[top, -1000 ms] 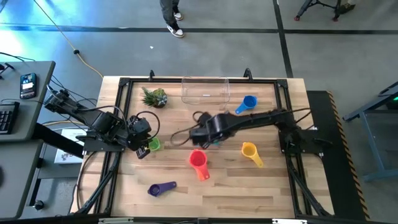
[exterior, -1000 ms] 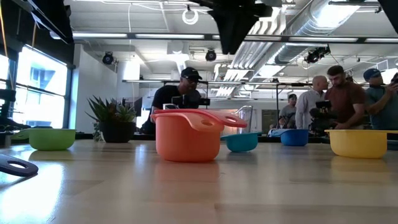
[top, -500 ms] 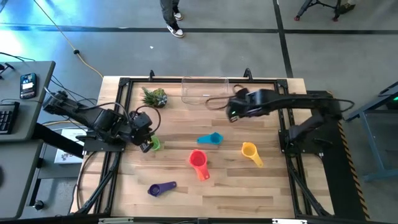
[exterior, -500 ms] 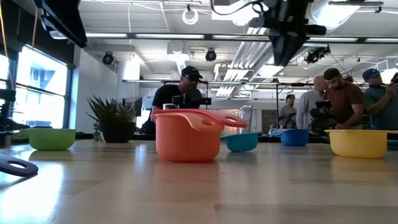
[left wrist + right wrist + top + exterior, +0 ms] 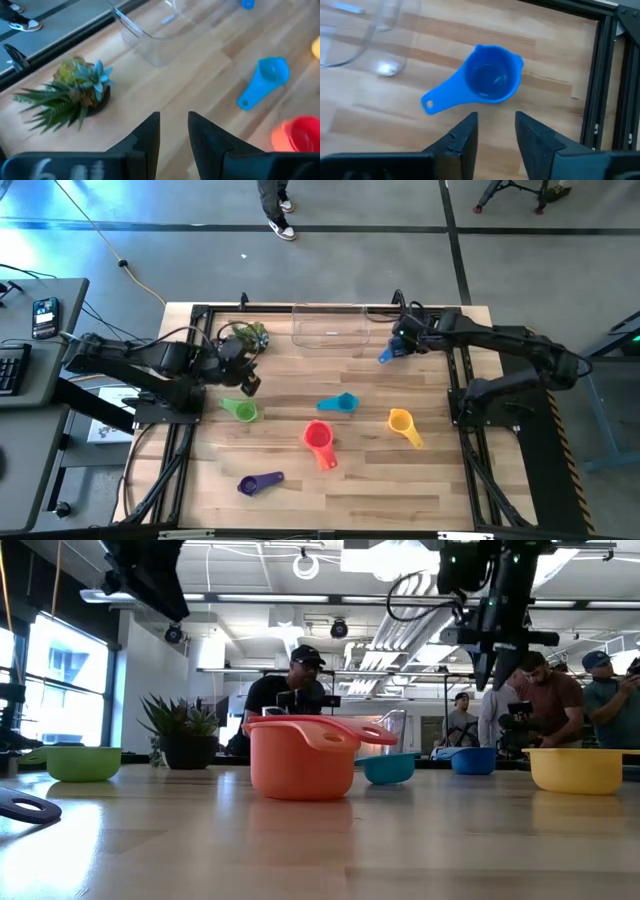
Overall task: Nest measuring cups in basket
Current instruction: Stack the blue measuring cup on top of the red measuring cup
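Seven cups sit on the table: blue (image 5: pixel 388 354), teal-blue (image 5: pixel 338 404), green (image 5: pixel 240 411), yellow (image 5: pixel 402 425), purple, orange (image 5: pixel 319 440) and red. The red one is nested in the orange one. The clear basket (image 5: pixel 330 326) stands at the far edge with nothing in it. My right gripper (image 5: pixel 495 127) hovers open just above the blue cup (image 5: pixel 490 80), which stands upright on its base with its handle pointing toward the table's middle. My left gripper (image 5: pixel 173 131) hangs in the air, open by a narrow gap, between the green cup and the plant (image 5: pixel 75 95).
A small spiky plant (image 5: pixel 248 336) stands left of the basket near the far edge. A black frame (image 5: pixel 605 75) runs along the table's right side, close to the blue cup. People stand in the room beyond the far edge. Bare wood lies along the near edge.
My right gripper has swung from over the teal-blue cup in the table's middle toward the far right, and now hangs over the blue cup. My left gripper has risen from beside the green cup and moved toward the far edge, near the plant. The cups have stayed put.
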Tool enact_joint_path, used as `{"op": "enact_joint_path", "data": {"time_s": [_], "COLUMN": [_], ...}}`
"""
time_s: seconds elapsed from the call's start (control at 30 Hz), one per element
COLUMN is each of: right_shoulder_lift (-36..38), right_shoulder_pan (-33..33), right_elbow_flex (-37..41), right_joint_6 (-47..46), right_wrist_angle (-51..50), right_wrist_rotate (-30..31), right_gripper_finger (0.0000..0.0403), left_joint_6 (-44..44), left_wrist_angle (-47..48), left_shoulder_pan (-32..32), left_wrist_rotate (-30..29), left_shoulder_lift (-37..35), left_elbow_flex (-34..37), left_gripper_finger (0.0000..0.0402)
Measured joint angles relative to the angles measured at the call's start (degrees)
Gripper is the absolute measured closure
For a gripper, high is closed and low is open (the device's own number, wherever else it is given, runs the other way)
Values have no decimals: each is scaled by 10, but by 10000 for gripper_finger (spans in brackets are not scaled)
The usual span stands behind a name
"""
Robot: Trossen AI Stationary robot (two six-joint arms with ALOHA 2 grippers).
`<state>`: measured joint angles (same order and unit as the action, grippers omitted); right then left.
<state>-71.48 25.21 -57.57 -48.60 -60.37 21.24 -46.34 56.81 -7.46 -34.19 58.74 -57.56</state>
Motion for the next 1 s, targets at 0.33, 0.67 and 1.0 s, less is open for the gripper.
{"op": "enact_joint_path", "data": {"time_s": [0.33,0.67,1.0], "right_shoulder_lift": [0,-1,-55], "right_shoulder_pan": [109,165,179], "right_elbow_flex": [106,194,202], "right_joint_6": [36,37,43], "right_wrist_angle": [132,277,318], "right_wrist_rotate": [-36,-53,-71], "right_gripper_finger": [241,258,261], "left_joint_6": [25,35,35], "left_wrist_angle": [-60,-69,-70], "left_shoulder_pan": [69,101,117], "left_wrist_rotate": [5,7,9], "left_shoulder_lift": [0,0,0], "left_elbow_flex": [0,0,0], "left_gripper_finger": [312,312,312]}}
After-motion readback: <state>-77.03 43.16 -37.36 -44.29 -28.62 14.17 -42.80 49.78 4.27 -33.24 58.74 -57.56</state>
